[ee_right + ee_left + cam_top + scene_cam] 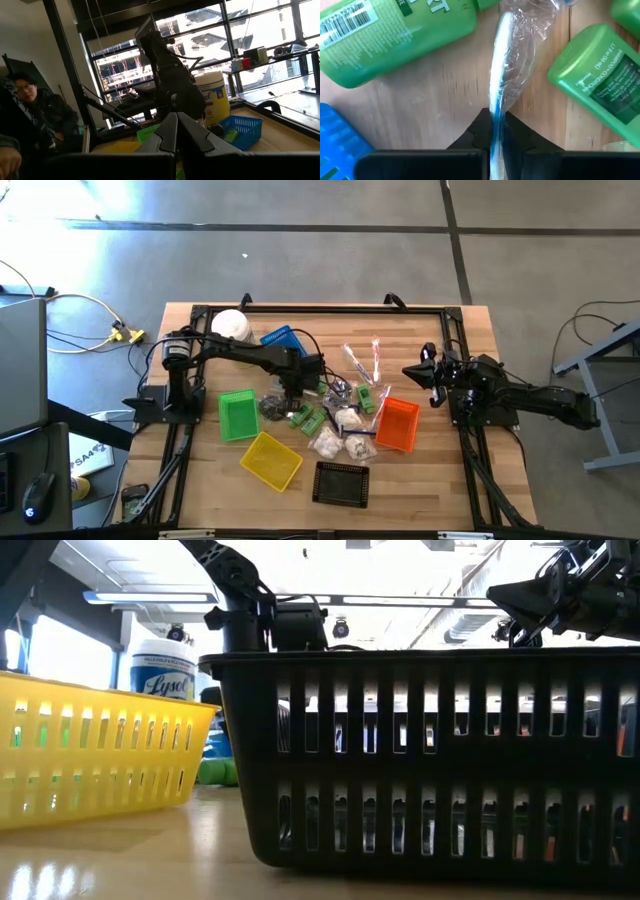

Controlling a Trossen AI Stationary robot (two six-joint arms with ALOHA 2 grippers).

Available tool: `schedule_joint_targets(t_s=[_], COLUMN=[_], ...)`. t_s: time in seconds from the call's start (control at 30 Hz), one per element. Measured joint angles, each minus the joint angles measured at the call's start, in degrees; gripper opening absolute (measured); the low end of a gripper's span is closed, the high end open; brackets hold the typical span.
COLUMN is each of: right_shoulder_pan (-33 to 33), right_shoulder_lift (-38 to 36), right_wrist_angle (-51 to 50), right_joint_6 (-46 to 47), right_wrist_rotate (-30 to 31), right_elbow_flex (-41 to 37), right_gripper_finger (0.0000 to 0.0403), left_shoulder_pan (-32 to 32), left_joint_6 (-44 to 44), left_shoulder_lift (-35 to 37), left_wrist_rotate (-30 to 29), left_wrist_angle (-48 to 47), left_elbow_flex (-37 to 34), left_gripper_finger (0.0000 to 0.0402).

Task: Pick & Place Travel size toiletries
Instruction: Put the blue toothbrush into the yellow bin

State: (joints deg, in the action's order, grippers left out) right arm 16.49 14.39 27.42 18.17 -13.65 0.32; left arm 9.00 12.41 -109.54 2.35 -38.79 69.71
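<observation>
**Left arm pinches wrapped stick amid bench clutter**

The left gripper [495, 131], lowered into the pile at the centre of the overhead frame, has its fingers [470, 137] pressed together on a thin clear-wrapped stick [499, 65] lying on the wooden bench [435, 100]. In the left wrist view the stick runs up the middle of the frame between two green bottles, one at upper left [385, 37] and one at right [600, 85], with the corner of a blue basket [340, 137] at lower left. The right gripper [428, 375] waits raised at the right of the overhead frame, fingers closed on nothing. Green [237, 415], yellow [271, 459], black [341, 483] and orange [398, 424] baskets ring the remaining toiletries.

The hold looks slight: the fingers appear to catch the stick partway along, wrapper included, so the crinkled film could slide and let the stick droop or drop on lifting. Its far end could also snag a neighbouring bottle and drag it along.
</observation>
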Motion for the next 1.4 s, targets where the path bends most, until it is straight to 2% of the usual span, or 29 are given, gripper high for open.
schedule_joint_targets(t_s=[0.17,0.37,0.7,1.1,1.23,1.4], right_shoulder_pan=[0.0,0.0,0.0,0.0,0.0,0.0], right_shoulder_lift=[0.0,0.0,0.0,0.0,0.0,0.0], right_wrist_angle=[-0.2,-0.2,-0.3,0.0,0.1,0.0], right_joint_6=[-0.2,-0.4,-0.4,-0.4,-0.4,-0.4], right_wrist_rotate=[0.1,0.2,0.1,0.0,0.0,0.0], right_elbow_flex=[0.0,0.0,0.0,0.0,0.0,0.0], right_gripper_finger=[0.0003,0.0003,0.0003,0.0003,0.0003,0.0003], left_shoulder_pan=[-0.1,0.0,-0.4,-0.4,-0.4,-0.4], left_joint_6=[-0.7,-1.0,-1.1,-2.7,-3.9,-6.7], left_shoulder_lift=[0.2,0.9,3.8,24.9,32.9,45.5], left_wrist_rotate=[-1.7,-2.1,-3.3,-2.6,-2.5,-2.4], left_wrist_angle=[-3.8,-11.8,-16.3,-14.9,-13.6,-6.3], left_elbow_flex=[2.6,7.9,13.1,12.4,7.8,-2.6], left_gripper_finger=[0.0034,0.001,0.002,0.0012,0.0012,0.0012])
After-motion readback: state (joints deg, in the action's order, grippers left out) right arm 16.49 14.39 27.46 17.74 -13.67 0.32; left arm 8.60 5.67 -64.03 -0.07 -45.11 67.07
